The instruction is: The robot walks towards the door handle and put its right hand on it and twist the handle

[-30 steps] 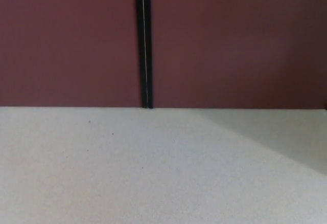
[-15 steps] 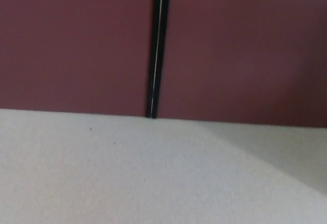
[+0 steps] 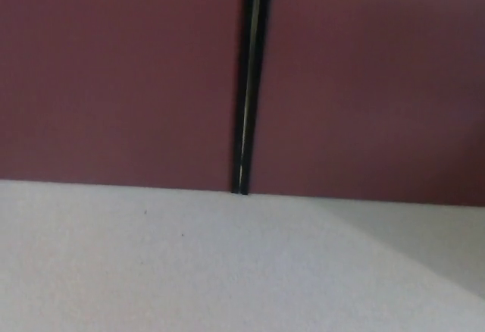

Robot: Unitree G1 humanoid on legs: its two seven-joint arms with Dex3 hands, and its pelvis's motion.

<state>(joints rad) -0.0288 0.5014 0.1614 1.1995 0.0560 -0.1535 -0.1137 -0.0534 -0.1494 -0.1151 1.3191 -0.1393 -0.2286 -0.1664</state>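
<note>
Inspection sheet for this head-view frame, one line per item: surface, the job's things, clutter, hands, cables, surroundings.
Surface: pale speckled floor fills the lower part; a shadow darkens its right side.
Job's things: two dark red door panels meet at a black vertical seam with a thin bright line down it; no door handle in view.
Clutter: only a few tiny dark specks on the floor.
Hands: nothing seen; neither hand nor any arm shows.
Cables: nothing seen.
Surroundings: nothing seen beyond panels and floor; the picture is slightly blurred and tilted.
</note>
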